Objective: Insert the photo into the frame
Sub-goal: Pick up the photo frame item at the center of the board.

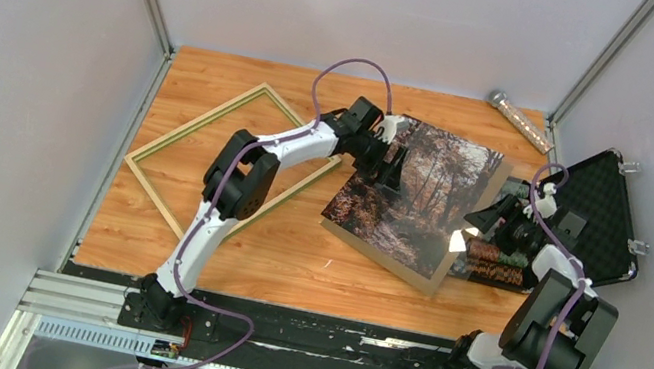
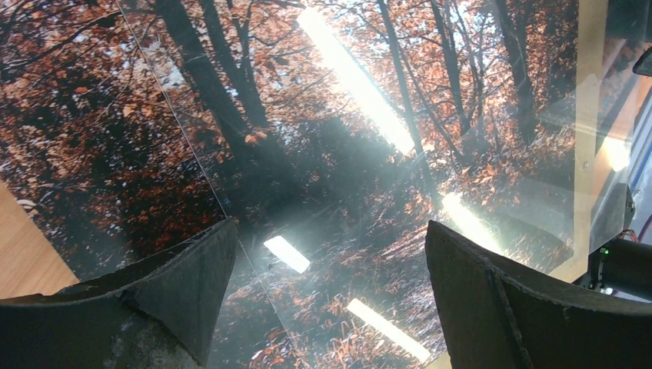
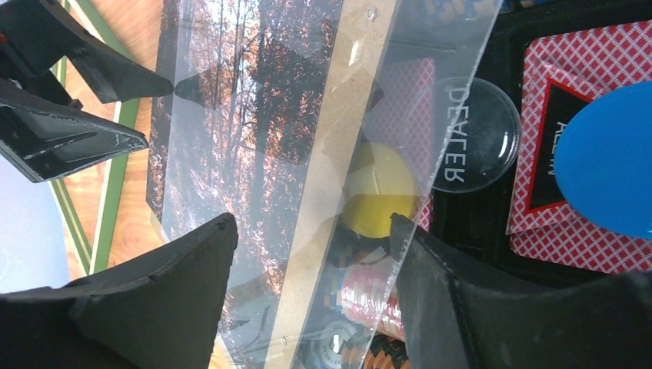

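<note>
The photo (image 1: 417,195), an autumn forest print, lies face up on a brown board (image 3: 338,138) at mid-table, under a clear sheet (image 3: 400,92) that overhangs to the right. The frame (image 1: 197,123) lies to its left, pale wood side up; its green rail (image 3: 115,154) shows in the right wrist view. My left gripper (image 1: 391,171) hovers open over the photo's (image 2: 307,115) far left part, jaws (image 2: 329,227) wide with nothing between them. At the photo's right edge my right gripper (image 1: 482,222) stands open. Its jaws (image 3: 311,223) straddle the board's edge and the clear sheet's edge.
An open black case (image 1: 602,213) at the right holds poker chips (image 1: 497,260), red-backed cards (image 3: 584,92) and a clear dealer button (image 3: 473,134); the clear sheet reaches over it. A shiny tube (image 1: 520,120) lies at the back right. Grey walls close three sides.
</note>
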`<state>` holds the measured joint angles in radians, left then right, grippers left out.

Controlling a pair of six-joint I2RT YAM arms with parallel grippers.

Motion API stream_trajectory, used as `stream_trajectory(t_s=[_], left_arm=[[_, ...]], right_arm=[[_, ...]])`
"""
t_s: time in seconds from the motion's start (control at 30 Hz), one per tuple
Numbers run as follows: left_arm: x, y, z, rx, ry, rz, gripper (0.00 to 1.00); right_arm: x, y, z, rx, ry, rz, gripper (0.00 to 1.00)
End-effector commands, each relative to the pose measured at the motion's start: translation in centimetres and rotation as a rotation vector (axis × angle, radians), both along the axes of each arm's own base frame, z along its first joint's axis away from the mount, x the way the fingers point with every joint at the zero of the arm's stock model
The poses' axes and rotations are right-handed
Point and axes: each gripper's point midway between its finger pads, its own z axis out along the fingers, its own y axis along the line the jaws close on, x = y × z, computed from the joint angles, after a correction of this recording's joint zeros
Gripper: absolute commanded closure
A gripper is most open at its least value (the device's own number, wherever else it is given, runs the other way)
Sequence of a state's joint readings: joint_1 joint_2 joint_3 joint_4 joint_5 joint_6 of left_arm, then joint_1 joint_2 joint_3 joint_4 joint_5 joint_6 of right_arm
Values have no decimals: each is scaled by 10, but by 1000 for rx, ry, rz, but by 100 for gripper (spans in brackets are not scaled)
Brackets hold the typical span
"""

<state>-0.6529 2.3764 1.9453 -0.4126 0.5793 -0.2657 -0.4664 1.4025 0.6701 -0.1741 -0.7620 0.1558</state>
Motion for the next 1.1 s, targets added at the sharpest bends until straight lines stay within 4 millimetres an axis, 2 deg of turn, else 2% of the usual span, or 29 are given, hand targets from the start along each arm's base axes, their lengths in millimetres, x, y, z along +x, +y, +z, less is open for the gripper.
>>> stream_trajectory(t_s=[0.0,0.27,0.53,0.7,0.83,1.07], left_arm=[[-34,-12,-5,4,68,-56,0],[-37,-13,-4,-2,69,-61,0],[-39,-16,-2,-16,72,-71,0],[-39,-15,2,-19,60,-74,0],[-36,-14,15,-23,26,-75,0],[-26,-9,66,-32,-93,-55,0]], right_arm=[[12,-3,19,17,-82,24,32],[8,-16,26,76,-104,2,52],[4,-14,31,158,-116,33,82],[4,-12,43,147,-150,49,98],[2,-8,60,156,-185,62,100],[-4,1,103,134,-280,92,100]])
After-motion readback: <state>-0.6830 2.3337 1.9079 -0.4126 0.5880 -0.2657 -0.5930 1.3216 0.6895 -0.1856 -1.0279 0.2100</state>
